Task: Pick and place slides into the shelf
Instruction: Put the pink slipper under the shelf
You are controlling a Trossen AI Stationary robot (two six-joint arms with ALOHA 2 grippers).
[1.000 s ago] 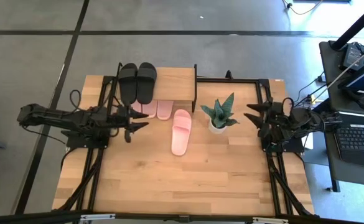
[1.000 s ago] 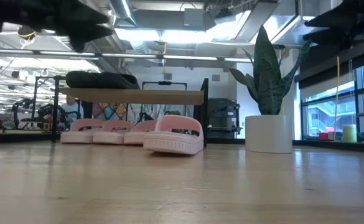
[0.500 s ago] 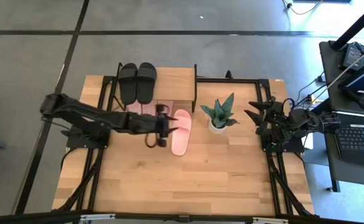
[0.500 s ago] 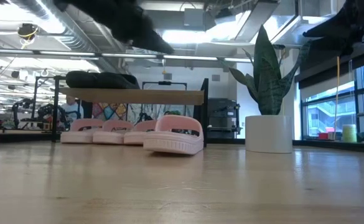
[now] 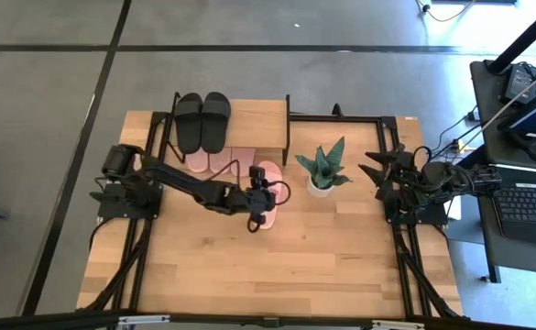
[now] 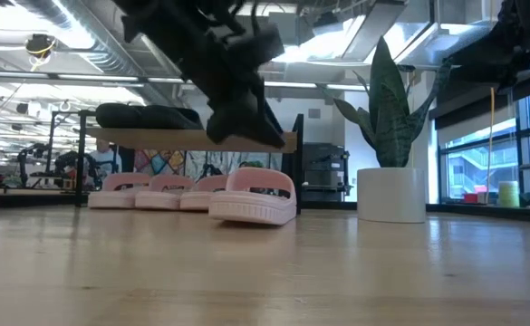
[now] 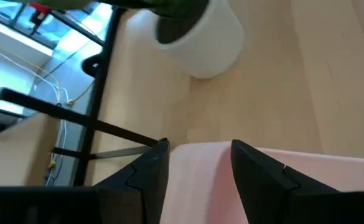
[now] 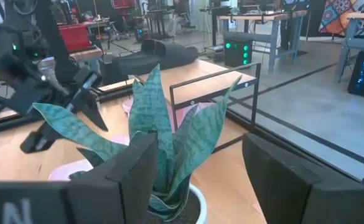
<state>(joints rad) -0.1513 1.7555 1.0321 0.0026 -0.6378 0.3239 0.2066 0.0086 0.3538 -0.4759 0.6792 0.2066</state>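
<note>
Left pincer (image 5: 256, 217), fingers spread, hovers over the loose pink slide (image 5: 269, 174) at the frame's centre. I'd reach down at a slant and pinch it. Right pincer (image 5: 375, 174), also spread, waits at the table's (image 5: 341, 266) right edge.

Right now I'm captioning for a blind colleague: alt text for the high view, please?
The left gripper, fingers open, hangs over a pink slide lying loose in front of the shelf; the right gripper waits at the table's right edge.

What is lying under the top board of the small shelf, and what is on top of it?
Under the shelf: three pink slides, their far ends hidden by the board in the high view. On top: two black slides.
</note>
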